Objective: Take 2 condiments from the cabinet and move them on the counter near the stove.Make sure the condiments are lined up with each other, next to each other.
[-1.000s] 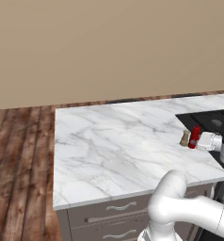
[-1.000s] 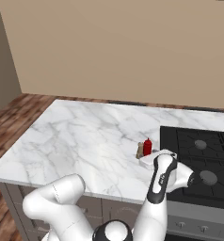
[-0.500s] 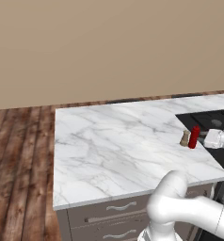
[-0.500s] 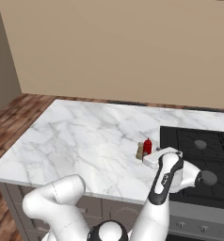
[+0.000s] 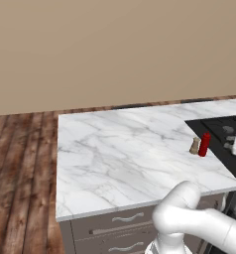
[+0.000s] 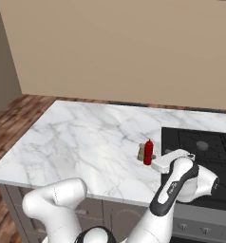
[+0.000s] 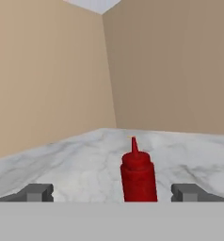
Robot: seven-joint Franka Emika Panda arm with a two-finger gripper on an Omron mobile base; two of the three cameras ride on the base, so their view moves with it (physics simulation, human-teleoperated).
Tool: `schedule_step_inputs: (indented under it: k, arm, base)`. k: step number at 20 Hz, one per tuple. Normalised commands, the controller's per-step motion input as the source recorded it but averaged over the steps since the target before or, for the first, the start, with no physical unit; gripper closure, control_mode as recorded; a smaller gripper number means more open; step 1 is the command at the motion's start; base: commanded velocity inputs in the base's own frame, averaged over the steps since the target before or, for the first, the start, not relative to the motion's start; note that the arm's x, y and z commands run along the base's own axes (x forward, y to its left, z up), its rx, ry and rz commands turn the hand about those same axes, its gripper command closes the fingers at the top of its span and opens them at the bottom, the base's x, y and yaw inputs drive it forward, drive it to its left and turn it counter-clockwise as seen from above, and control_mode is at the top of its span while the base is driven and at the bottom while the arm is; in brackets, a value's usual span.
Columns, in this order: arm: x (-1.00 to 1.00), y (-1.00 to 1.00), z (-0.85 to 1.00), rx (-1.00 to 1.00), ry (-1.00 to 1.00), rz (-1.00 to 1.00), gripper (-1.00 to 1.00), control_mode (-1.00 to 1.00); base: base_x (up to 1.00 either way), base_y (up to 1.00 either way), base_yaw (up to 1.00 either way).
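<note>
From the left base view, the red squeeze bottle (image 5: pixel 205 144) stands upright on my marble bench (image 5: pixel 120 154), close to the edge that meets the black cooktop (image 5: pixel 224 134), with the tan shaker (image 5: pixel 195 145) touching or just beside it on the side away from the stove. The two stand side by side, roughly in a row leading away from that edge.

From the right base view, the same pair sits near the bench's stove-side edge, the shaker (image 6: pixel 141 152) on the inner side and the bottle (image 6: pixel 148 152) next to the cooktop (image 6: pixel 200 161). My hand (image 6: pixel 163 164) is low just beside the bottle, on its stove side, over the cooktop's near corner, pointing toward it.

From the hand view, the bottle (image 7: pixel 138 175) is ahead of me, between my two fingertips (image 7: pixel 37 192) but right of centre, its long axis upright, nozzle up. My jaws are spread fully wide and hold nothing; the bottle stands clear of both tips. The shaker must be hidden behind the bottle. I judge both condiments placed, so any coming move is straight back from the bottle without brushing it.
</note>
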Motion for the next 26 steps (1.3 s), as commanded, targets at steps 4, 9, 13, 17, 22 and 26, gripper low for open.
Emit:
schedule_step_inputs:
  k: [4,9,13,17,22,26]
  arm:
    - [-0.44,-0.01,0.95,0.0,-0.02,-0.04,-1.0,-1.0]
    - [-0.5,0.26,0.83,0.0,0.0,-0.12,-1.0,-1.0]
    - [-0.68,0.72,0.48,-0.06,0.02,-0.24,-1.0,-1.0]
    - [-0.52,0.92,0.29,-0.14,0.13,-0.31,-1.0,-1.0]
    - [-0.28,0.99,0.45,-0.17,0.21,-0.33,-1.0,-1.0]
    - [-0.09,0.91,0.64,-0.17,0.19,-0.31,-1.0,-1.0]
  base:
    - [0.0,0.0,0.0]
    - [0.0,0.0,0.0]
    - [0.0,0.0,0.0]
    - [0.0,0.0,0.0]
    - [0.0,0.0,0.0]
    - [0.0,0.0,0.0]
